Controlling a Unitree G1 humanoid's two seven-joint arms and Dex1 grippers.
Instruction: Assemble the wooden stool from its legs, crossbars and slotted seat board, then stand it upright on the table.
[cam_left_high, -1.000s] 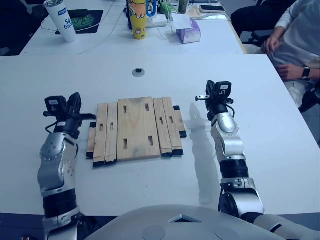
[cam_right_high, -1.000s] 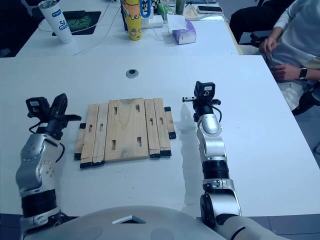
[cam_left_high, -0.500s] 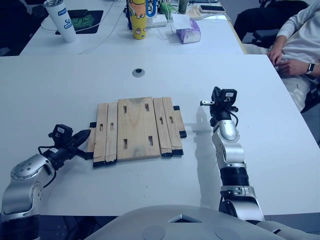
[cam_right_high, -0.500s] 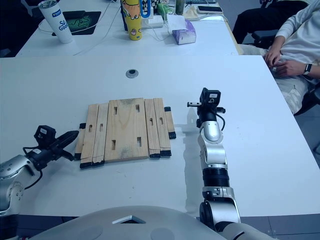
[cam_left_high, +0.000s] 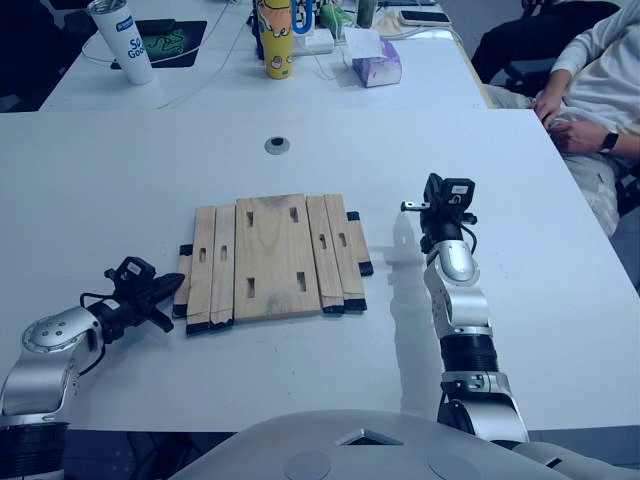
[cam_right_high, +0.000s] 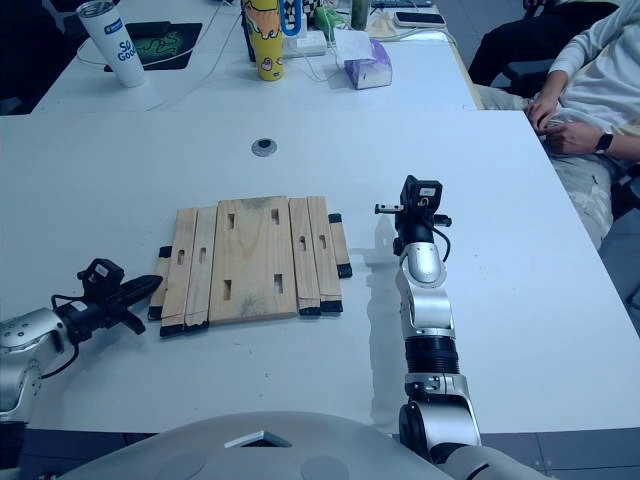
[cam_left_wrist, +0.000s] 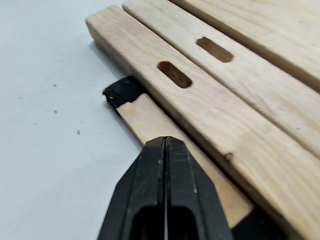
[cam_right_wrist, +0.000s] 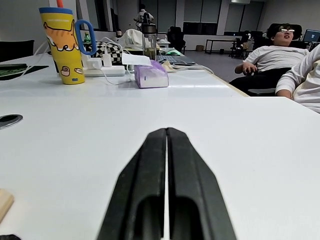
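The stool parts lie flat side by side in the middle of the table. The wide slotted seat board (cam_left_high: 269, 257) is in the centre, with slotted legs (cam_left_high: 212, 265) on its left and more legs (cam_left_high: 333, 252) on its right. A thin crossbar (cam_left_high: 183, 281) with black end caps lies at the far left, and another crossbar (cam_left_high: 357, 245) at the far right. My left gripper (cam_left_high: 176, 284) is shut, low over the table, its tip at the left crossbar (cam_left_wrist: 145, 117). My right gripper (cam_left_high: 432, 186) is shut, raised to the right of the parts, pointing away across the table.
A round metal grommet (cam_left_high: 277, 145) sits in the table behind the parts. On the far table stand a yellow cup (cam_left_high: 277, 38), a white tumbler (cam_left_high: 120, 38) and a purple tissue box (cam_left_high: 377, 70). A person sits at the far right edge.
My left arm has dropped from upright to low over the table, and its gripper has slid right up to the left crossbar. My right arm shifted slightly right, then held still.
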